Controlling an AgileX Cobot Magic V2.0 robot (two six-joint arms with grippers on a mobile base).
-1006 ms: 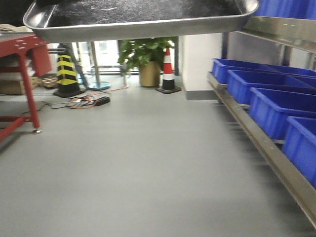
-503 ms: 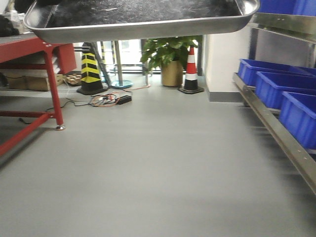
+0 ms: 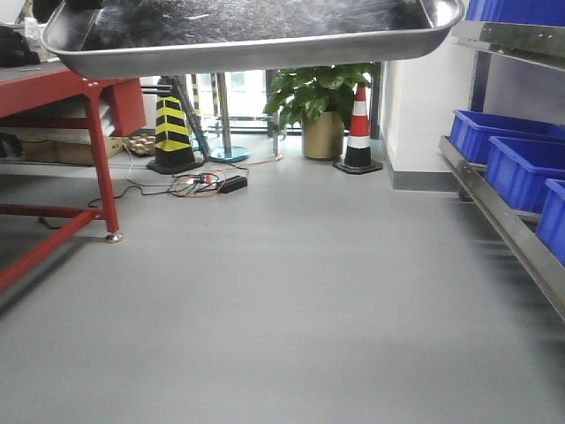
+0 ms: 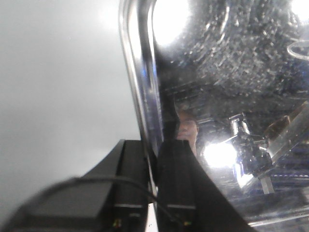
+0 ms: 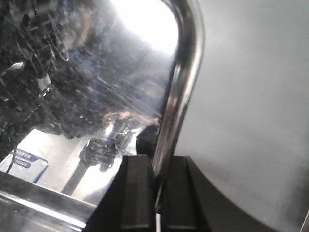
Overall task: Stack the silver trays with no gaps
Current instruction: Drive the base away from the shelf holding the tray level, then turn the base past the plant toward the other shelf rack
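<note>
The silver tray (image 3: 256,40) hangs in the air at the top of the front view, roughly level and well above the grey floor (image 3: 282,309); I see only this one tray. I grip it by its two short ends. My left hand (image 4: 150,162) is clamped on the rolled rim, one finger inside the tray and one outside. My right hand (image 5: 157,176) pinches the opposite rim the same way. The tray's scratched, mirror-like bottom reflects bright lights. Beneath and beyond it stand a red-framed surface (image 3: 62,88) on the left, a yellow-and-black cone (image 3: 174,124), a potted plant (image 3: 322,97) and an orange-and-white cone (image 3: 358,119). Blue bins (image 3: 521,163) sit along a steel shelf rail (image 3: 508,230) on the right.
</note>
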